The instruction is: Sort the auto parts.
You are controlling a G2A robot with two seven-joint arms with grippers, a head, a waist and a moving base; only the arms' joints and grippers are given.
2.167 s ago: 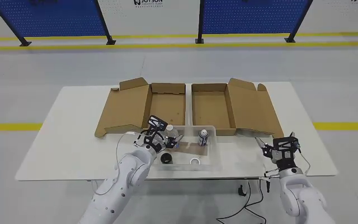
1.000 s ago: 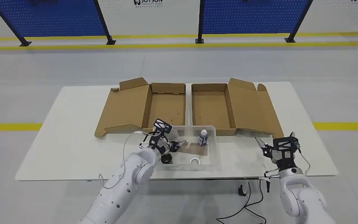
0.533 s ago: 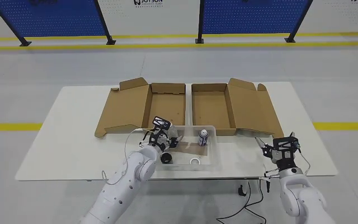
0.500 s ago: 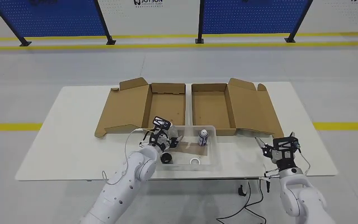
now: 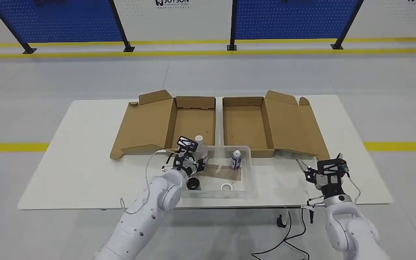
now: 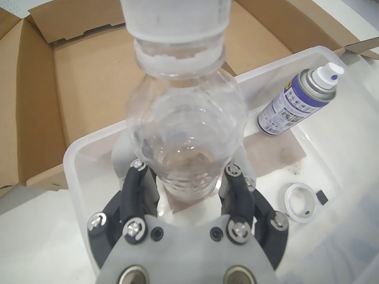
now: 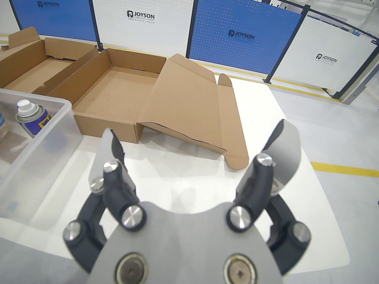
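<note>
Now the left gripper is closing on the bottle, which still stands in the centre bin; right gripper waits, spread.

This is an industrial hall or robot test floor. The floor is wide, smooth and pale grey, with yellow lines painted across it. Behind the worktop runs a row of partition panels, blue and white, dotted with small holes and held in black frames on splayed feet. The white worktop stands alone in the open. It carries two plain cardboard boxes and a clear plastic tub with a spray can in it.
</note>
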